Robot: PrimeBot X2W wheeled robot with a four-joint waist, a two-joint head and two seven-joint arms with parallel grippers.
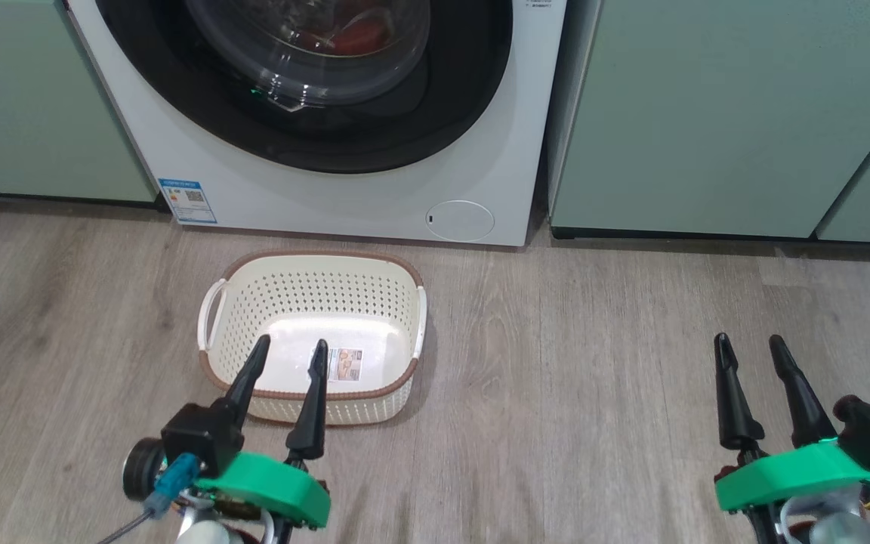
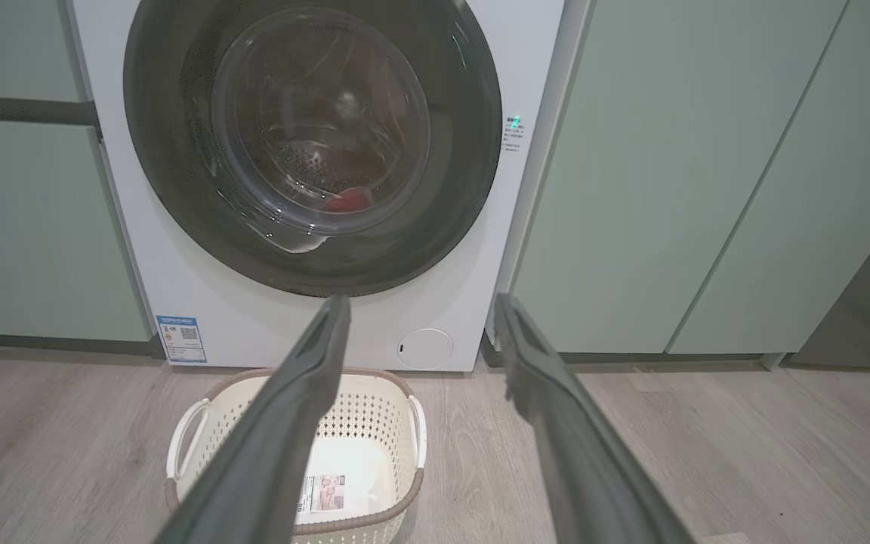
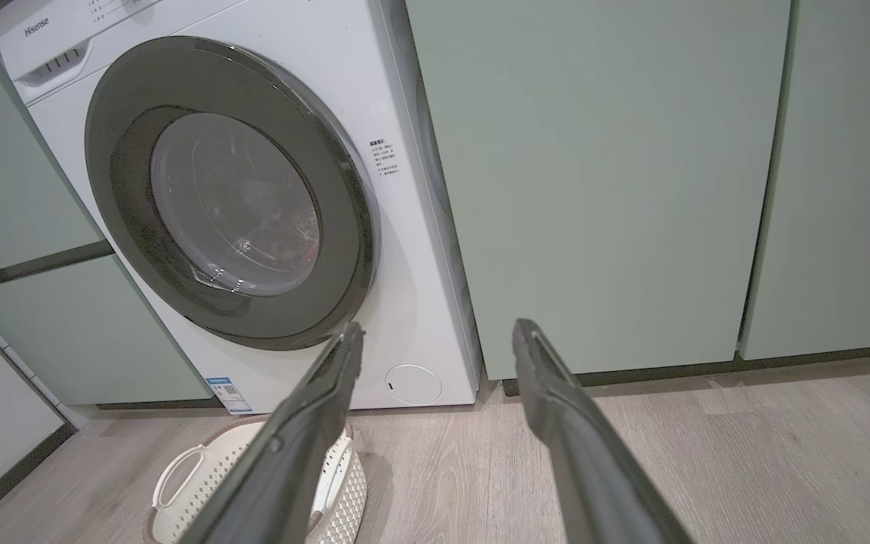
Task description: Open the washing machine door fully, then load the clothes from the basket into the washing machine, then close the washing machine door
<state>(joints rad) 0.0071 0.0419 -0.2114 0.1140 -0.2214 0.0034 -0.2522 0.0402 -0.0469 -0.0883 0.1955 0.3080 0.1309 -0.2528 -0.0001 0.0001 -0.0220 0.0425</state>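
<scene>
**Left gripper** (image 1: 291,342): jaws stand wide and grip nothing. In the head view it sits at 7 o'clock, fingers pointing toward 12. Its fingertips overlap the inside of the basket (image 1: 314,257) in that view (whether they touch the rim cannot be told). In the left wrist view the left gripper (image 2: 421,299) shows its two grey fingers spread wide, with the basket (image 2: 382,393) below them at 6 o'clock.

**Right gripper** (image 1: 748,339): jaws likewise wide, nothing between them. It sits at 4 o'clock in the head view, above bare floor (image 1: 593,378) and well apart from the basket. In its own wrist view the right gripper (image 3: 439,326) points toward the gap between washer and cabinet, with the basket (image 3: 352,491) at 7 o'clock.

**Basket**: upright on the floor, just in front of the washing machine (image 1: 314,200), at 6 o'clock from the drum. Its pale base and label lie in plain sight.

**Washing machine door** (image 1: 465,98): lies flush against the machine front at 12 o'clock in the head view.

**Clothes** (image 1: 363,34): red fabric shows through the glass bowl, inside the drum; the same red patch (image 2: 350,199) shows in the left wrist view. The white garment cannot be told apart through the glass.

**Surroundings**: blue sticker (image 1: 187,200) at the machine's lower left, small round panel (image 1: 460,221) at its lower right. Pale green cabinets (image 1: 707,113) flank the machine at 2 and 10 o'clock.
</scene>
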